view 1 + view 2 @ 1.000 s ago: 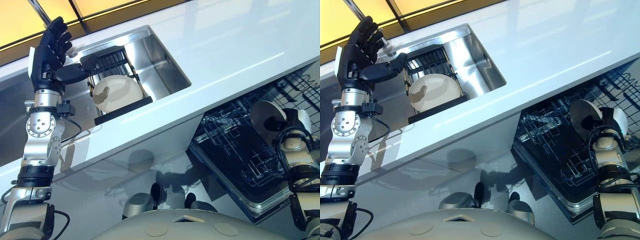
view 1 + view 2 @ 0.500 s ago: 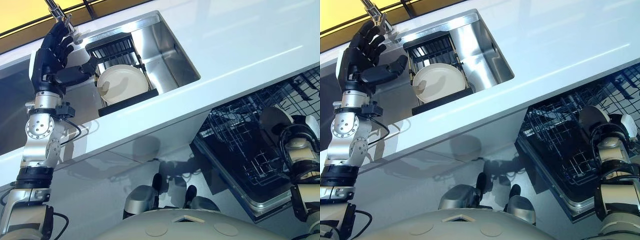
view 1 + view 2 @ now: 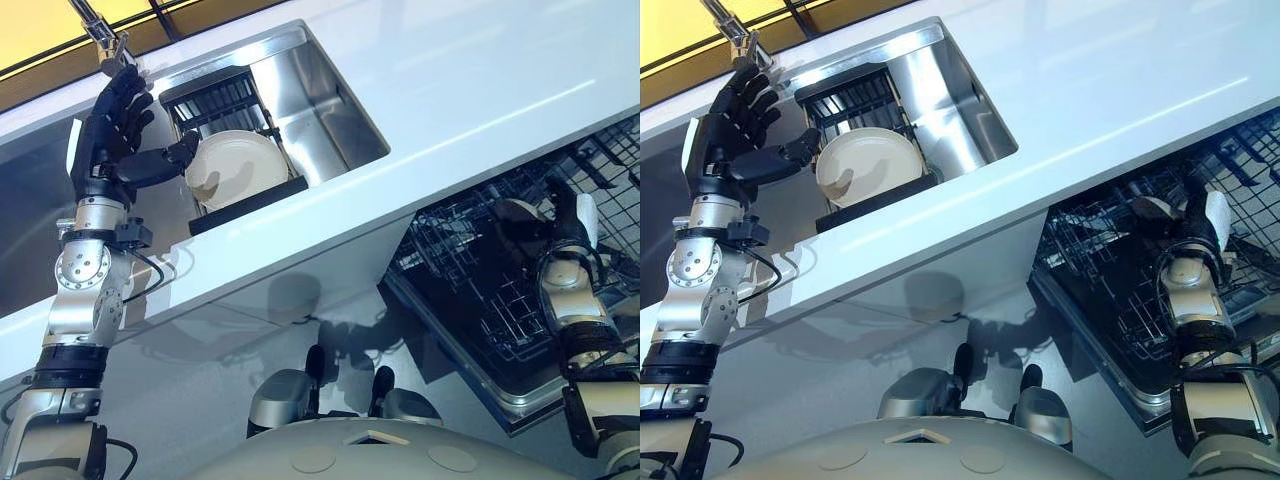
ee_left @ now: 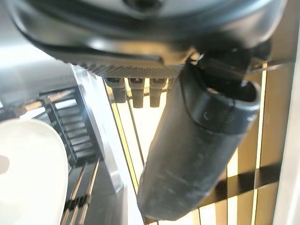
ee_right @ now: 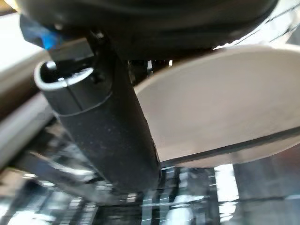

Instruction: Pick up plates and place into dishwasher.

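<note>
A cream plate [image 3: 235,170] stands tilted in a black dish rack [image 3: 215,100] inside the steel sink [image 3: 335,95]. My left hand [image 3: 110,130] is raised just left of it, open, fingers spread and thumb [image 4: 197,154] reaching toward the plate's [image 4: 28,173] rim without touching. At the right, my right hand [image 3: 550,232] is opening around a second pale plate [image 5: 225,108], its thumb [image 5: 108,126] laid across the rim. That plate [image 3: 510,212] sits low among the wires of the open dishwasher rack [image 3: 470,290].
A white countertop [image 3: 450,90] runs between the sink and the dishwasher. A metal faucet [image 3: 95,25] rises just above my left hand. The dishwasher's pulled-out lower rack [image 3: 1110,300] juts out below the counter edge.
My right hand has opened around its plate in the dishwasher rack and turned it more edge-on. My left hand has drawn closer to the plate in the sink. The camera has shifted slightly.
</note>
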Tool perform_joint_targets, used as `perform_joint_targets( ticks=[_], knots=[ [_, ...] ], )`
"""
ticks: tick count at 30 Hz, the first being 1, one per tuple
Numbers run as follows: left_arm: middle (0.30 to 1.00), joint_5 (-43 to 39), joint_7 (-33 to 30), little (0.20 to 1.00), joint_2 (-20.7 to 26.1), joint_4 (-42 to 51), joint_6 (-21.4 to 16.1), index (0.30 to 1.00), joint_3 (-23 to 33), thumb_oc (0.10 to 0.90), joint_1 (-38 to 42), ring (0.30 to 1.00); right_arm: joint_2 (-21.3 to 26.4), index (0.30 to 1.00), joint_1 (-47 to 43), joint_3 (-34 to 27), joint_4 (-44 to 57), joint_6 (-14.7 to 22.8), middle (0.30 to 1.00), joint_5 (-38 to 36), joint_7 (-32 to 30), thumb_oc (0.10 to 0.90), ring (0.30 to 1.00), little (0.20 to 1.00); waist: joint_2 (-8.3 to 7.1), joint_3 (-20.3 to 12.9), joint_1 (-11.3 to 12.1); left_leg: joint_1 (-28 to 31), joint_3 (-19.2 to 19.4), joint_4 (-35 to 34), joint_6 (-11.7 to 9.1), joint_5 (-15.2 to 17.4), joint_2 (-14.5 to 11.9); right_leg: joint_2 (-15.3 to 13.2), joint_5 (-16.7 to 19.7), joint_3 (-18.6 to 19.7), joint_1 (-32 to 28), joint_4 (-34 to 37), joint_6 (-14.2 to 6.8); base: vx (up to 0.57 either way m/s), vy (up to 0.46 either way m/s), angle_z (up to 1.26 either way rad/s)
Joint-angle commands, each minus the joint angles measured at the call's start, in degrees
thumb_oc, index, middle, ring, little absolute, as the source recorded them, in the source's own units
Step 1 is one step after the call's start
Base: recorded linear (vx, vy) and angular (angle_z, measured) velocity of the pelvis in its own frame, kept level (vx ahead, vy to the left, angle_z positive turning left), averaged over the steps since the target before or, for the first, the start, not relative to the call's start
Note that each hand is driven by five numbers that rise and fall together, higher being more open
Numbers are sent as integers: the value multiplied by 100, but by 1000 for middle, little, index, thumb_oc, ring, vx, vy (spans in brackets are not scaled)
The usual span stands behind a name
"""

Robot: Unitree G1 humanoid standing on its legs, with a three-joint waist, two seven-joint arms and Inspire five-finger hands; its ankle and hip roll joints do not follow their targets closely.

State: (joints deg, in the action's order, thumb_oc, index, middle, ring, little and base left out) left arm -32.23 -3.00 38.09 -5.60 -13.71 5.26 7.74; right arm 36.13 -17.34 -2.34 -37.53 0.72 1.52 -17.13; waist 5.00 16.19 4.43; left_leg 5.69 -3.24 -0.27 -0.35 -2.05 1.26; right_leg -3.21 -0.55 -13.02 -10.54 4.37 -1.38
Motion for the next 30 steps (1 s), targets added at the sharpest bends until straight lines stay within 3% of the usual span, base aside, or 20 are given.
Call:
perform_joint_targets(
  ticks=[1, 13, 20, 25, 30],
  knots=[
    [900, 150, -41, 900, -40, 377, -694, 900, 664, 800, 26, 900, 519, 900, 116, -403, 778, 705, 900, -396, -111, 800, 900, 900, -2, -703, -97, -418, 108, 795, -441, 551, -224, 206, -1177, 76, 625, -1520, 154, -87, -8, -20],
    [900, 271, -118, 900, -294, 366, -886, 900, 750, 800, -86, 900, 181, 900, 614, -803, 1453, 885, 900, -953, 294, 800, 900, 900, -215, -908, -280, -223, 388, 654, -299, 680, -150, 229, -1028, 253, 488, -1163, 83, -90, 27, -16],
    [900, 286, -84, 900, -319, 304, -950, 900, 756, 800, -64, 900, -32, 900, 808, -967, 1841, 1021, 900, -1192, 314, 800, 900, 900, -234, -1076, -420, -59, 606, 349, -189, 681, -112, 205, -939, 322, 490, -1014, -9, -88, 78, -14],
    [900, 353, -89, 900, -356, 126, -1056, 900, 740, 800, -8, 900, -423, 900, 1057, -1116, 2138, 1475, 900, -1448, 271, 800, 900, 900, -205, -1184, -577, 79, 816, 129, -62, 716, -39, 176, -804, 434, 501, -859, -118, -81, 143, -18],
    [900, 396, -65, 900, -350, 71, -992, 900, 806, 800, -28, 900, -691, 900, 1279, -1208, 2377, 1516, 900, -1717, 465, 800, 900, 900, -197, -1232, -669, 118, 958, 73, 29, 753, 44, 138, -664, 525, 530, -735, -214, -54, 119, -14]
  ],
)
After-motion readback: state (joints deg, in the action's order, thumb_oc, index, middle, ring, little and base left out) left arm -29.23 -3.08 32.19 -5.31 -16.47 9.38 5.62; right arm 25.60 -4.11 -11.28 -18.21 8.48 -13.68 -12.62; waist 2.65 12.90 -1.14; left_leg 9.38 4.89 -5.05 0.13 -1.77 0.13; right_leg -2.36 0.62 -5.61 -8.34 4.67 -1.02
